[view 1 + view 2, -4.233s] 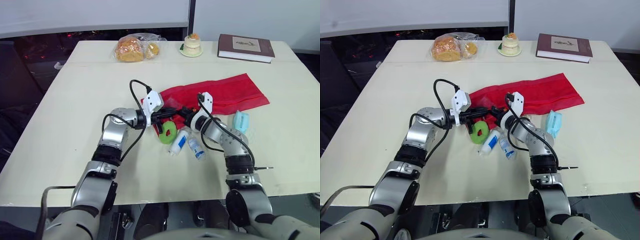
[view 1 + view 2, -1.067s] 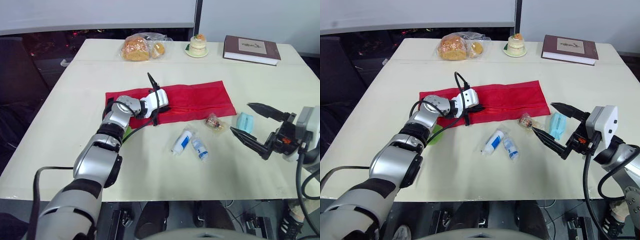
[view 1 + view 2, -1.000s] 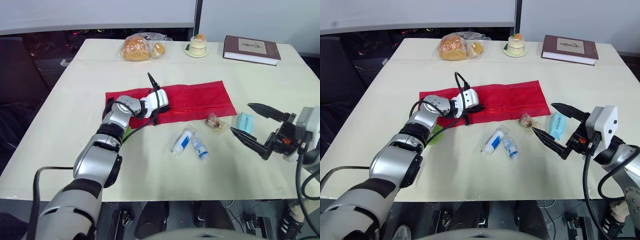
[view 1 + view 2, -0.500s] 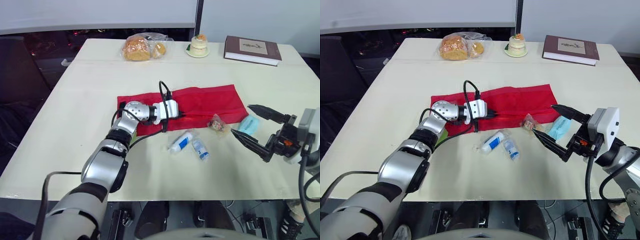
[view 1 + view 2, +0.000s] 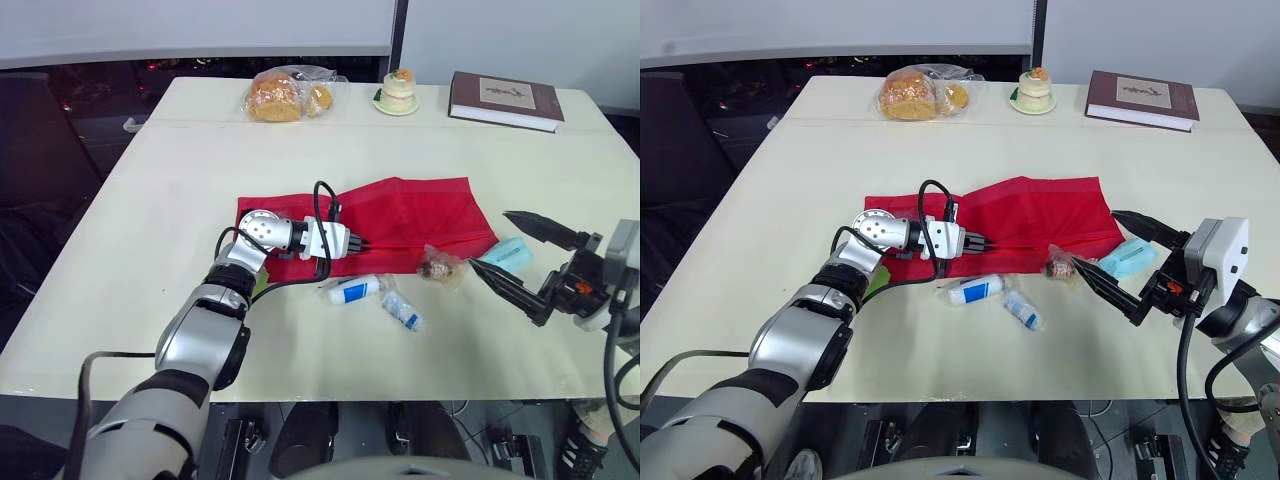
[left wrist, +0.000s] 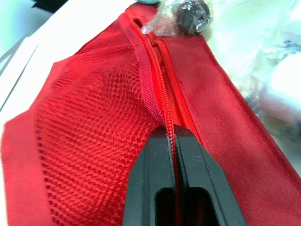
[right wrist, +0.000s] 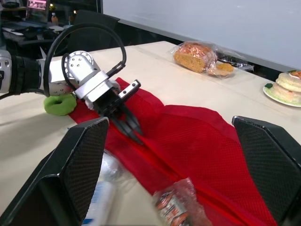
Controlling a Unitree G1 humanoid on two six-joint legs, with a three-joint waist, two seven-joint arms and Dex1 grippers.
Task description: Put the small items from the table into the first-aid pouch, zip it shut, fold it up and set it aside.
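The red first-aid pouch [image 5: 415, 212] lies flat mid-table, its zipper [image 6: 157, 70] running along the near side. My left gripper [image 5: 362, 243] is shut on that zipper; in the left wrist view its fingers [image 6: 155, 150] pinch the zipper line. Just in front of the pouch lie a white tube with a blue label [image 5: 352, 290], a small bottle [image 5: 403, 311] and a clear wrapped packet [image 5: 438, 267]. A light blue packet [image 5: 511, 253] rests by the pouch's right end. A green roll [image 7: 60, 103] sits beside my left forearm. My right gripper [image 5: 488, 238] hovers open at the right, empty.
At the far edge stand a bag of bread [image 5: 280, 97], a small cake on a plate [image 5: 399, 90] and a dark red book [image 5: 505, 98]. The table's front edge [image 5: 330, 385] runs close below the loose items.
My left gripper has travelled right along the zipper, and the pouch has slid right and bunched with it. The tube has turned sideways. The right gripper has opened.
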